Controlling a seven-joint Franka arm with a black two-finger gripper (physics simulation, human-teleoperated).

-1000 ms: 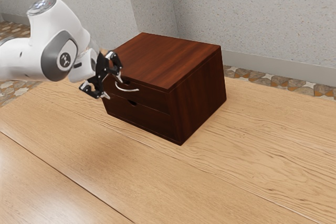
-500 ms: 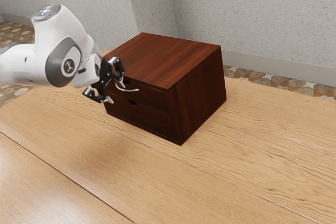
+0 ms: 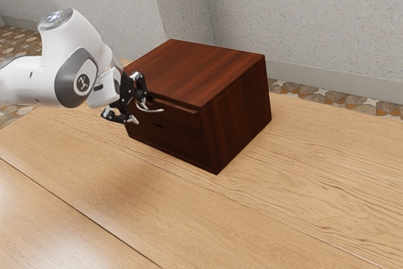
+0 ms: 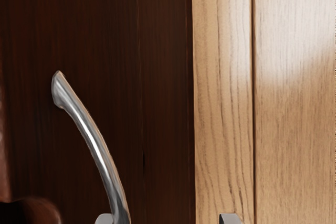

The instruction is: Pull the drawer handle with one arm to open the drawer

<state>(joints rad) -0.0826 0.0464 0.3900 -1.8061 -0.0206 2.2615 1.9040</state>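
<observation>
The gripper point(image 3: 138, 109) was seen spread open, nothing clamped, at the upper drawer point(image 3: 173, 116) of the cabinet point(image 3: 201, 70). The silver handle point(image 3: 155, 109) was spotted just ahead, beside one fingertip, its long axis laid across the drawer front

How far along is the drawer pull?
Done: the pincer is at the top drawer's handle. In hand: the pull, just begun. The pincer is open, and the wrist view shows the handle beside one fingertip, not clamped. Left: pulling the drawer further out. The drawer front stands slightly out from the cabinet, so the drawer has just begun to open.
</observation>
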